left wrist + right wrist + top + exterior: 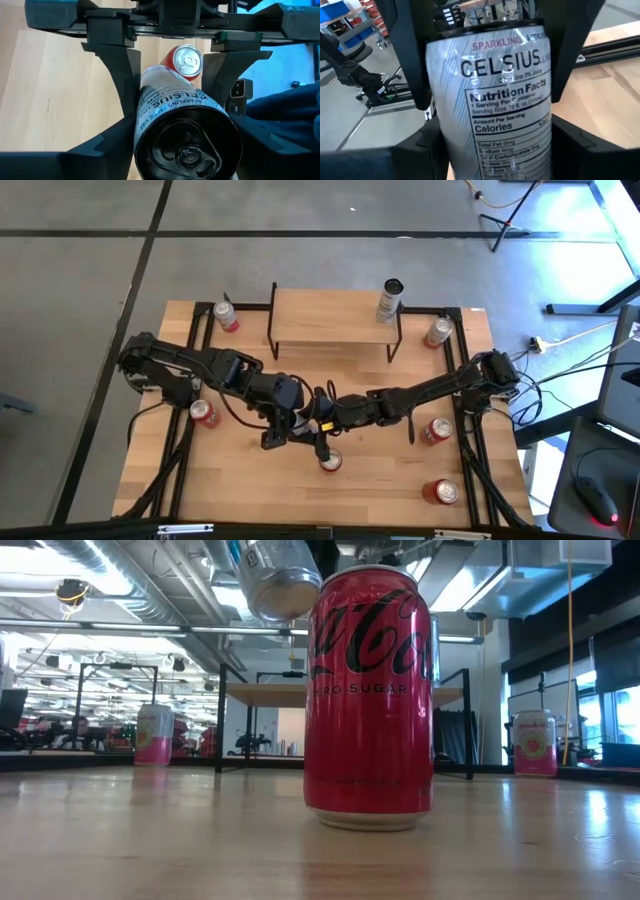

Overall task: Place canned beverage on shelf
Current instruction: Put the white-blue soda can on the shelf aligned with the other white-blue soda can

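A silver-white aluminium Celsius can [492, 105] with grey streaks, a printed nutrition panel and a dark pull-tab lid [187, 147] hangs in the air just above a red Coca-Cola Zero Sugar can [370, 700], which stands upright on the light wooden table [240, 480]. Both pincers meet over that red can [329, 461]. In each wrist view dark fingers press both flanks of the Celsius can, so the left pincer [175, 95] and the right pincer [492, 135] both appear clamped on it. In the low view its rounded base [282, 580] shows tipped, just above and beside the red can's top. The left wrist view looks along the can's long axis from the lid end, with the red can's silver top [186, 61] beyond its far end.

The small shelf [335, 320] with a pale wooden top on thin black legs stands well beyond the red can, toward the table's far edge. One dark-topped silver can [388, 301] stands at its right end; the rest of its top is bare. Between the red can and the shelf the table is open. Other red and pink cans [437, 430] stand well apart near the table's side edges.
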Robot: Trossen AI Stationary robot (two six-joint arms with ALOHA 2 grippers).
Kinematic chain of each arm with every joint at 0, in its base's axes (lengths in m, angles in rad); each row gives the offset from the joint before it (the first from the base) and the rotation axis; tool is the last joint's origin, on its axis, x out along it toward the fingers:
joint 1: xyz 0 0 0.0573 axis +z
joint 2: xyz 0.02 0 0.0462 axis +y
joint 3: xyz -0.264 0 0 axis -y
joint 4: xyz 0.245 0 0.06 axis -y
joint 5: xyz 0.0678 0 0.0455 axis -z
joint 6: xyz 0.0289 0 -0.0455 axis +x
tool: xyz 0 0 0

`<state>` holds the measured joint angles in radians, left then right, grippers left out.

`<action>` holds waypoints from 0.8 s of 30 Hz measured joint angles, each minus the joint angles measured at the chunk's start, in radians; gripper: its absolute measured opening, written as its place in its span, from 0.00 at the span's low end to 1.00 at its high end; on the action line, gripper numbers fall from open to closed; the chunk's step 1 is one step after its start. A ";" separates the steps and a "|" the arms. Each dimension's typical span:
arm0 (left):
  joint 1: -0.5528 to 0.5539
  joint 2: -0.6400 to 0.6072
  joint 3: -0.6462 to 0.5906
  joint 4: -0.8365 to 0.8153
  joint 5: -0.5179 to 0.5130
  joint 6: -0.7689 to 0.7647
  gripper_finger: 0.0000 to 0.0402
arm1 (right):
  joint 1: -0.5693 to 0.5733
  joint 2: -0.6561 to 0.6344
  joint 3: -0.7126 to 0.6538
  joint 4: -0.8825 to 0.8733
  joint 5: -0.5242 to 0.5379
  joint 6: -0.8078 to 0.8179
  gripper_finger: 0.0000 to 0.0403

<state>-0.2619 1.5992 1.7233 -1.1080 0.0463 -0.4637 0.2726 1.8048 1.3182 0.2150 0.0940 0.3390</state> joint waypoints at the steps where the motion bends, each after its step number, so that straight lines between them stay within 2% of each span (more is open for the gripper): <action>1: 0.000 -0.003 0.000 0.000 -0.004 -0.001 0.66 | 0.000 -0.002 0.000 0.001 0.000 -0.003 0.56; 7: 0.000 -0.041 0.070 -0.051 -0.042 0.015 0.74 | -0.001 -0.057 0.000 -0.057 0.004 -0.028 0.56; 13: -0.001 -0.174 0.095 -0.090 -0.164 0.038 0.75 | -0.041 -0.206 0.000 -0.224 0.024 -0.045 0.56; 21: -0.001 -0.328 0.095 -0.119 -0.210 0.075 0.75 | -0.182 -0.433 0.000 -0.492 0.044 -0.133 0.56; 24: -0.001 -0.359 0.095 -0.139 -0.245 0.071 0.75 | -0.254 -0.499 -0.032 -0.501 -0.022 -0.152 0.56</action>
<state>-0.2630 1.2398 1.8187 -1.2468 -0.1985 -0.3927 0.0181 1.3054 1.2863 -0.2863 0.0721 0.1872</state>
